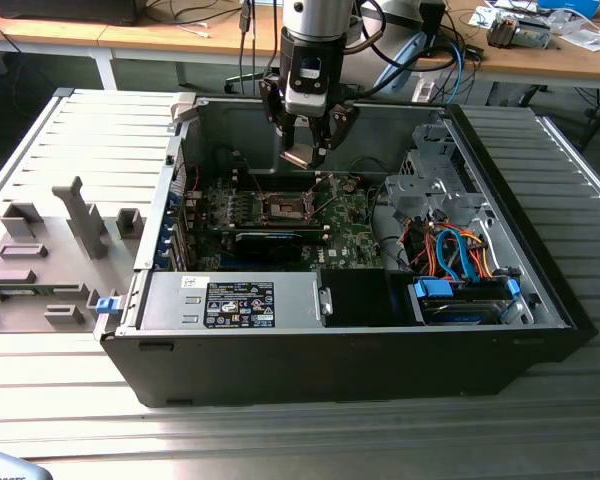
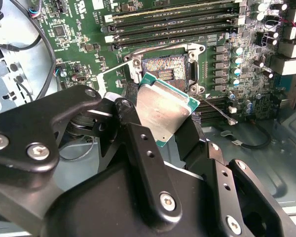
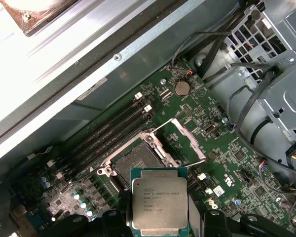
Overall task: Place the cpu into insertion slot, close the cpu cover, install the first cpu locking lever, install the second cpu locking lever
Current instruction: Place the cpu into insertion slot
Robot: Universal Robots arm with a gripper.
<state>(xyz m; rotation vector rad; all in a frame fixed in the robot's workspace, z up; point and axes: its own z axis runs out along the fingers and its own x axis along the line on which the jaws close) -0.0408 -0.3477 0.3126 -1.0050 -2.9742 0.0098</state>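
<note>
My gripper (image 1: 305, 150) hangs inside the open computer case, shut on the cpu (image 1: 298, 156), a flat square chip with a silvery face. In both wrist views the black fingers (image 2: 126, 112) clamp the cpu (image 2: 165, 109) by two opposite edges, and it is held tilted above the green motherboard (image 3: 222, 163). The insertion slot (image 3: 136, 160) lies bare just beyond the cpu (image 3: 160, 201), with a gap between them. The cpu cover (image 3: 193, 143) stands swung open beside the slot. Two thin metal lever rods (image 2: 217, 108) stick out at the insertion slot's (image 2: 164, 67) corners, unlatched.
Black memory slots (image 3: 113, 131) run along one side of the socket. A metal drive cage (image 1: 435, 185) with coloured cables (image 1: 460, 250) is on the exterior view's right. The case walls (image 1: 170, 200) enclose the board. A grey fixture (image 1: 50, 250) stands outside on the exterior view's left.
</note>
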